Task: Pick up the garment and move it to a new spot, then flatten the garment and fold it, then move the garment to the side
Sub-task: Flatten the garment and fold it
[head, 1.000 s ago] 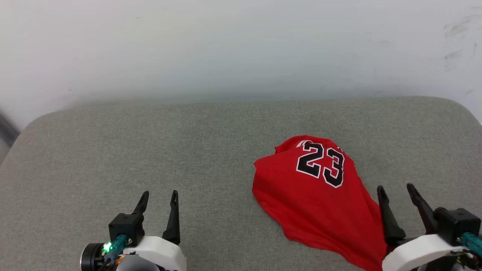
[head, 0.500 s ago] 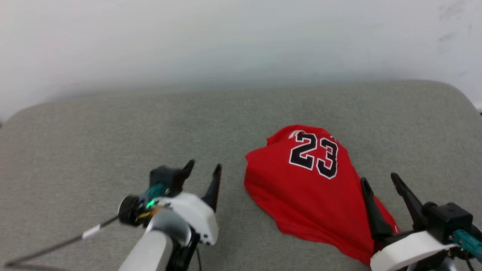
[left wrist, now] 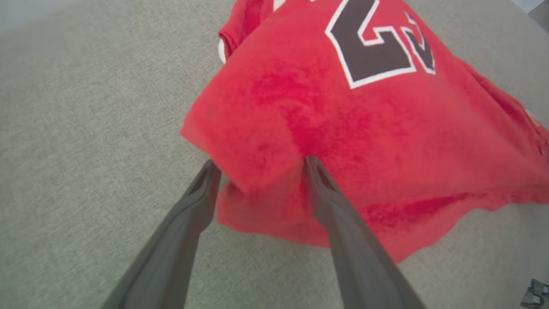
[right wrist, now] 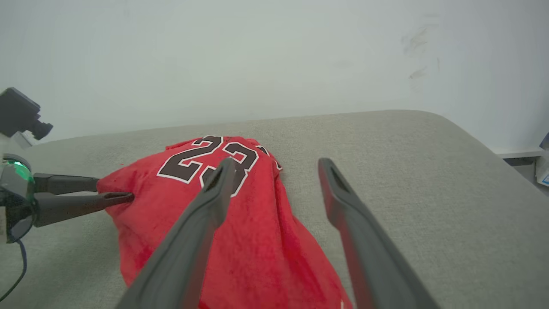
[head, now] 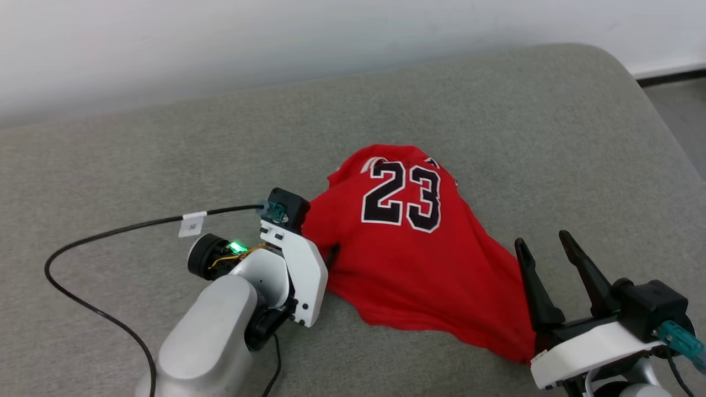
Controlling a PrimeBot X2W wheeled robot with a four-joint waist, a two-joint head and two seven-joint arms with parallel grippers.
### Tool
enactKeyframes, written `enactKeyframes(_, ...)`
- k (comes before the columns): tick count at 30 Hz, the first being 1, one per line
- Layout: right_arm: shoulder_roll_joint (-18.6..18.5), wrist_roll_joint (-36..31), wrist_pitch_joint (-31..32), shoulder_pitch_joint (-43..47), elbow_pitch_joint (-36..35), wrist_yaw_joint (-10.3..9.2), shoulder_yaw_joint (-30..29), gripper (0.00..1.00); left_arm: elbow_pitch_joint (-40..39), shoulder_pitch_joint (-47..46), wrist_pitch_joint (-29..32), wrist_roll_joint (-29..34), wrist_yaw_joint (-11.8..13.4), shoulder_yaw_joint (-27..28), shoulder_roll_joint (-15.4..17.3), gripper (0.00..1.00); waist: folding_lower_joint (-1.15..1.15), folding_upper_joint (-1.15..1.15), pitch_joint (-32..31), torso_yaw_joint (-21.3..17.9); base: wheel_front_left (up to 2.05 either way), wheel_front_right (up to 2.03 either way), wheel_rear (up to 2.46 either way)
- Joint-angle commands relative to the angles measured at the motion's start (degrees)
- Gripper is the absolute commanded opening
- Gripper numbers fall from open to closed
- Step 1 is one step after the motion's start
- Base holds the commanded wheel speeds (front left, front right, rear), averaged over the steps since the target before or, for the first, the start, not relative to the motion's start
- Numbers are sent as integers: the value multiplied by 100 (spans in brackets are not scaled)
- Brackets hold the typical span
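In the head view, the red shirt (head: 419, 264) is seen heaped right of centre on the grey cushion (head: 138, 154), with its black number 23 (head: 401, 196) turned upward. The left gripper (head: 322, 242) is set against the shirt's left edge at mid-frame, its fingertips mostly hidden by the cloth. A black cable (head: 110, 229) is looped away to the left. The right gripper (head: 541, 239) is held at the lower right beside the shirt's trailing end, its fingers spread and empty. In the left wrist view, the left gripper (left wrist: 260, 163) is seen with fingers parted. A raised fold of the shirt (left wrist: 364, 120) is caught between the tips but not pinched flat. In the right wrist view, the right gripper (right wrist: 276, 161) is shown spread wide, one finger in front of the shirt (right wrist: 257, 240) and the other in front of bare cushion (right wrist: 429, 171). The left gripper (right wrist: 113, 191) is seen at the left edge, its tips at the shirt's left side.
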Motion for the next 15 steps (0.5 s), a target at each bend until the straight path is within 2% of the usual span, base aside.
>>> enactKeyframes(1,19,16,-42,-89,32,-3,2,100,32,-75,46,-32,-25,-9,20,100,-1,0,138,-134,0,0,0)
enactKeyframes(2,19,49,-79,-105,55,-2,14,100,69,-128,144,-52,-42,-51,39,91,-1,0,167,-157,0,0,0)
enactKeyframes(3,19,74,-107,-118,87,-2,23,100,83,-167,200,-78,-71,-84,61,33,-1,0,187,-175,0,0,0)
enactKeyframes(4,19,90,-138,-123,115,-3,21,100,100,-197,266,-114,-83,-113,87,0,-1,0,199,-187,0,0,0)
enactKeyframes(7,20,144,-227,-134,196,-2,5,100,25,-304,274,-120,-107,-125,214,0,-1,0,207,-179,0,0,0)
enactKeyframes(15,19,49,-269,-126,304,-2,-89,100,-804,-214,-308,248,186,-100,465,0,-1,0,-23,185,0,0,0)
